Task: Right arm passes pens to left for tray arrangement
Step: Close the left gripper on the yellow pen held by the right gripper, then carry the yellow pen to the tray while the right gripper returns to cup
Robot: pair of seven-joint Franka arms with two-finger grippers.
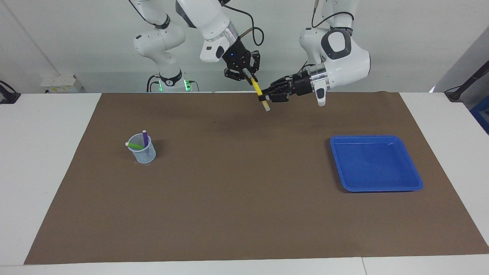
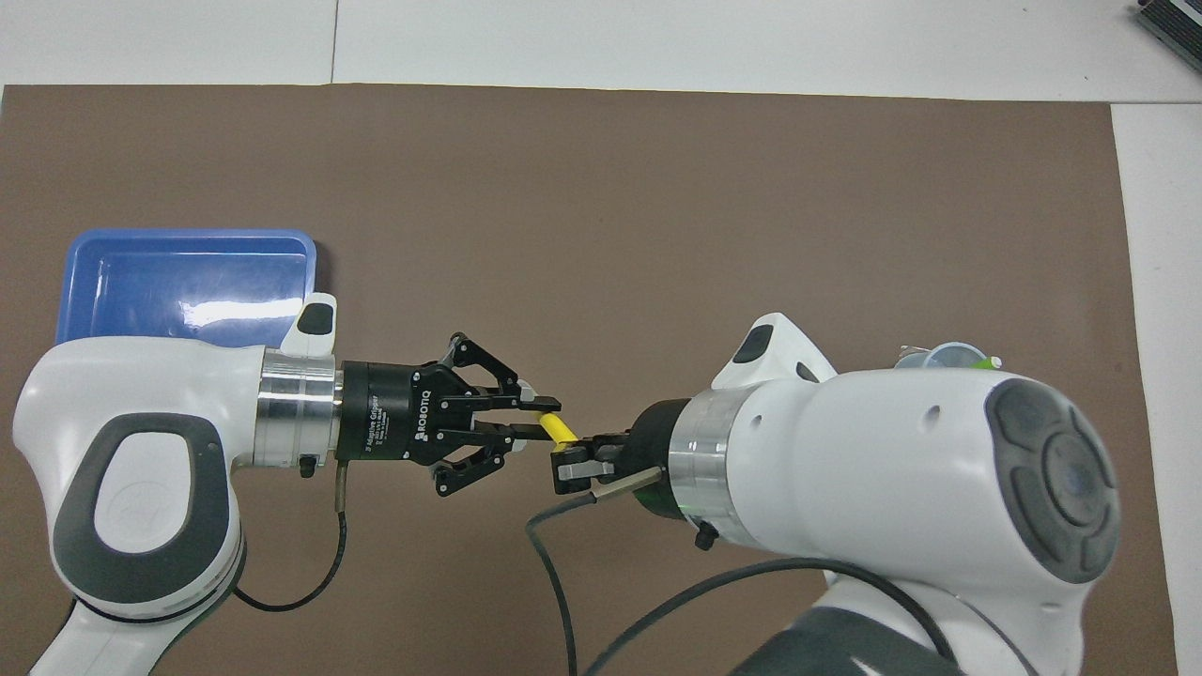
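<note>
Brown mat (image 1: 237, 183) on surface, blue tray (image 1: 376, 185) empty. Right end effector clamped on yellow pen (image 1: 258, 88) mid-air, left still closing on same pen. Purple and green pens in mesh cup (image 1: 143, 152).

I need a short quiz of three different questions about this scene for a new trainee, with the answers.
1. True or false: the shallow blue plastic tray holds a pen.
2. Which grippers are shut on the slim yellow marker pen? A) right gripper only B) left gripper only C) both
3. Fill in: the purple pen and green pen stand in the pale mesh ____.

Key: 1 false; 2 A; 3 cup.
</note>
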